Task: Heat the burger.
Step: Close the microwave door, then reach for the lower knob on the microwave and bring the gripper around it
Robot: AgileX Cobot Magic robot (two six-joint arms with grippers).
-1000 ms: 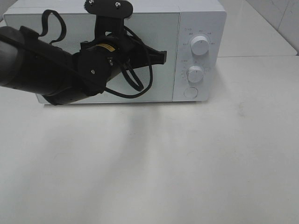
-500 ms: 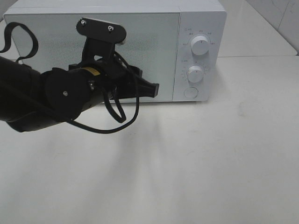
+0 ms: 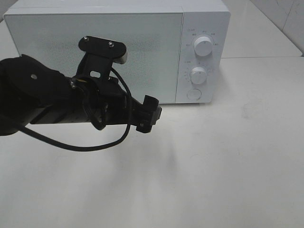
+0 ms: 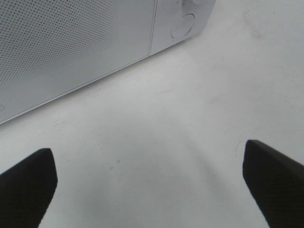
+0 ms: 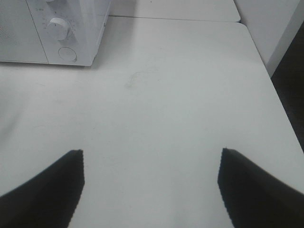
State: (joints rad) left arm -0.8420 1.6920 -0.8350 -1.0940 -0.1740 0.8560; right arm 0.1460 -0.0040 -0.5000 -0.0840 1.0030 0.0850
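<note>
the burger shows in none of the three views. the only closed place on the counter (image 3: 223,161) is the white microwave (image 3: 152,47), and its door (image 3: 57,38) is shut; the speckled, frosted panel lets nothing inside be seen, so i cannot tell whether the burger is in there.

the microwave stands toward the far edge of the counter, left of the middle, with its front facing the near edge. on the control strip beside the door are an upper knob (image 3: 204,46), a lower knob (image 3: 198,75) and a round button (image 3: 194,94) beneath them.

the left gripper (image 3: 149,114) hangs above the counter just out from the microwave's front, below the door's lower right part, with the arm reaching in from the left edge. in the left wrist view the left gripper (image 4: 149,190) has its two dark fingers (image 4: 28,185) spread wide with only bare counter between them, and the microwave (image 4: 71,47) and its round button (image 4: 183,25) lie ahead. a black cable (image 3: 85,145) loops down under the arm.

the right gripper (image 5: 149,190) shows only in its own wrist view. its fingers (image 5: 256,190) are also set wide apart, clasping nothing, above the bare counter on the side toward the right edge. the microwave (image 5: 28,38) sits well ahead of it, and the far right corner of the counter is in sight.
</note>
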